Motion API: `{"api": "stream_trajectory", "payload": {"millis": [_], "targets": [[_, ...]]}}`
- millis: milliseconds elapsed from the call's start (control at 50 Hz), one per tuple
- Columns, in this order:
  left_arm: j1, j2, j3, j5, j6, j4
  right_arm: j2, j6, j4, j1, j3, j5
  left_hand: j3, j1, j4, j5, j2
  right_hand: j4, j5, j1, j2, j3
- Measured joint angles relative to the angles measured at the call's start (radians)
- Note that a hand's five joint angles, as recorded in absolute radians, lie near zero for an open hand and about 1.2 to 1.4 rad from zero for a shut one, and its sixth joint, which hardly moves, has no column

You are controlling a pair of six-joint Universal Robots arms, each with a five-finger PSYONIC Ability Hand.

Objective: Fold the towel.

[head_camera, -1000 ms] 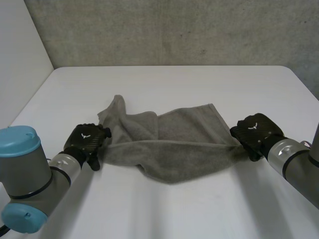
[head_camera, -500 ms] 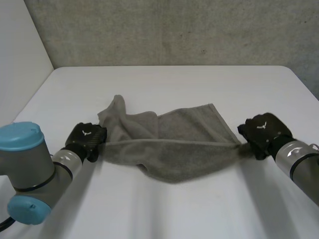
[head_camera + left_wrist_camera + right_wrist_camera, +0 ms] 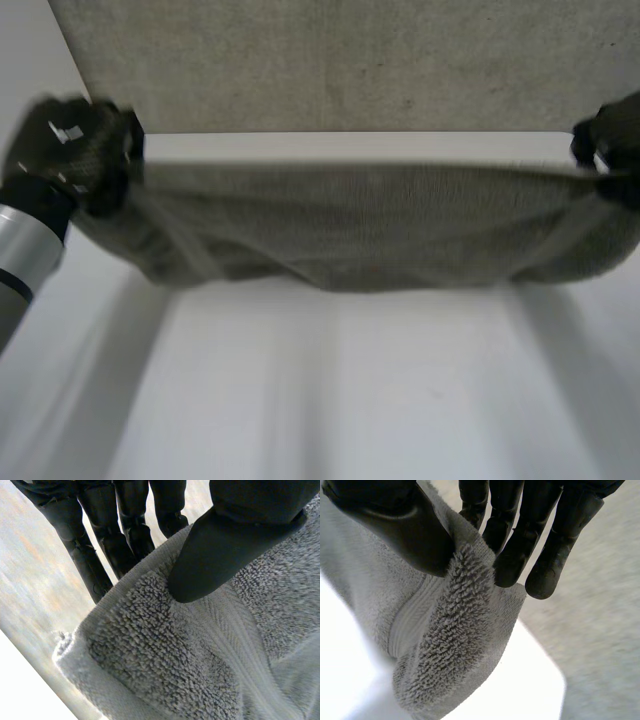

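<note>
My left hand [image 3: 70, 150], at the frame's upper left, pinches one corner of the grey towel [image 3: 350, 225]. My right hand [image 3: 612, 140], upper right, pinches the other. The towel hangs stretched between them above the white table [image 3: 330, 400]. I judge a corner could slip if the hands pull further apart. The wrist views show each thumb [image 3: 225, 545] clamping pile against the fingers [image 3: 520, 550], while the head view gives the sagging span.

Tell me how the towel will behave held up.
Probably floppy: the towel sags in the middle between the left hand and right hand. Likely grippy, not slippery: thick looped pile fills each pinch. Seemingly light: simple pinches hold it.
</note>
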Motion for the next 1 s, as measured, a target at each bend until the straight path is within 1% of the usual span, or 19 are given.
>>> {"api": "stream_trajectory", "payload": {"millis": [40,80,160,200,220,280,320,380,400,460,480,500,600,680,760,840,920,1000], "targets": [[-0.001,-0.076,0.001,0.001,0.003,-0.032,0.071,-0.068,0.066,0.001,-0.03,-0.01,0.0,0.001,0.0,0.0,0.0,0.0,0.0,0.0,0.0,0.001],[-0.002,-0.144,0.006,0.001,0.006,-0.045,0.131,-0.103,0.094,0.014,-0.047,-0.007,0.0,0.001,0.0,0.0,0.0,0.0,0.001,0.0,0.0,0.001],[-0.006,-0.289,0.042,-0.001,0.019,-0.051,0.247,-0.132,0.108,0.059,-0.077,0.022,0.0,0.002,0.0,0.0,0.0,0.0,0.003,0.0,0.0,0.002],[-0.009,-0.384,0.097,-0.002,0.036,-0.048,0.324,-0.138,0.105,0.097,-0.111,0.057,0.0,0.002,0.0,0.0,0.001,0.0,0.003,0.001,0.0,0.002],[-0.01,-0.402,0.111,-0.002,0.04,-0.048,0.347,-0.138,0.104,0.109,-0.124,0.071,0.0,0.003,0.0,0.0,0.001,0.0,0.003,0.001,0.0,0.002],[-0.018,-0.505,0.231,-0.006,0.064,-0.04,0.454,-0.134,0.089,0.172,-0.232,0.148,0.0,0.005,0.0,0.0,0.001,0.0,0.004,0.001,0.0,0.002],[-0.022,-0.538,0.302,-0.009,0.069,-0.032,0.496,-0.128,0.071,0.2,-0.309,0.186,0.0,0.005,0.0,0.0,0.001,0.0,0.003,0.002,0.0,0.002],[-0.031,-0.572,0.46,-0.014,0.061,0.015,0.552,-0.086,-0.026,0.247,-0.492,0.248,0.001,0.005,0.001,0.0,0.001,0.0,0.003,0.002,0.0,0.002],[-0.033,-0.573,0.487,-0.016,0.056,0.031,0.555,-0.071,-0.054,0.253,-0.523,0.257,0.001,0.005,0.0,0.0,0.001,0.0,0.003,0.002,0.0,0.002],[-0.041,-0.536,0.604,-0.038,0.002,0.172,0.528,0.055,-0.253,0.274,-0.64,0.296,0.001,0.005,0.001,0.0,0.001,0.0,0.003,0.002,0.0,0.002],[-0.041,-0.523,0.618,-0.045,-0.012,0.204,0.514,0.087,-0.298,0.276,-0.649,0.301,0.001,0.005,0.001,0.0,0.001,0.0,0.003,0.002,0.0,0.002],[-0.042,-0.499,0.633,-0.059,-0.038,0.262,0.482,0.151,-0.378,0.276,-0.654,0.308,0.001,0.005,0.001,0.0,0.001,0.0,0.003,0.002,0.0,0.002],[-0.039,-0.406,0.618,-0.116,-0.141,0.435,0.376,0.332,-0.564,0.266,-0.602,0.306,0.001,0.005,0.001,0.0,0.001,0.0,0.008,0.002,0.0,0.002],[-0.035,-0.374,0.56,-0.134,-0.179,0.453,0.345,0.362,-0.549,0.265,-0.551,0.27,0.001,0.005,0.001,0.0,0.001,0.0,0.01,0.002,0.0,0.002],[-0.033,-0.379,0.483,-0.135,-0.188,0.409,0.347,0.307,-0.462,0.269,-0.48,0.216,0.001,0.006,0.001,0.0,0.001,0.0,0.01,0.002,0.0,0.002],[-0.029,-0.41,0.38,-0.129,-0.184,0.366,0.362,0.204,-0.411,0.275,-0.367,0.181,0.001,0.006,0.001,0.0,0.001,0.0,0.01,0.002,0.0,0.002],[-0.027,-0.446,0.292,-0.115,-0.178,0.357,0.383,0.127,-0.427,0.282,-0.245,0.17,0.001,0.006,0.001,0.0,0.001,0.0,0.01,0.002,0.0,0.002],[-0.026,-0.505,0.203,-0.086,-0.163,0.365,0.418,0.077,-0.504,0.287,-0.099,0.168,0.001,0.006,0.001,0.0,0.001,0.0,0.01,0.002,0.0,0.003]]}}
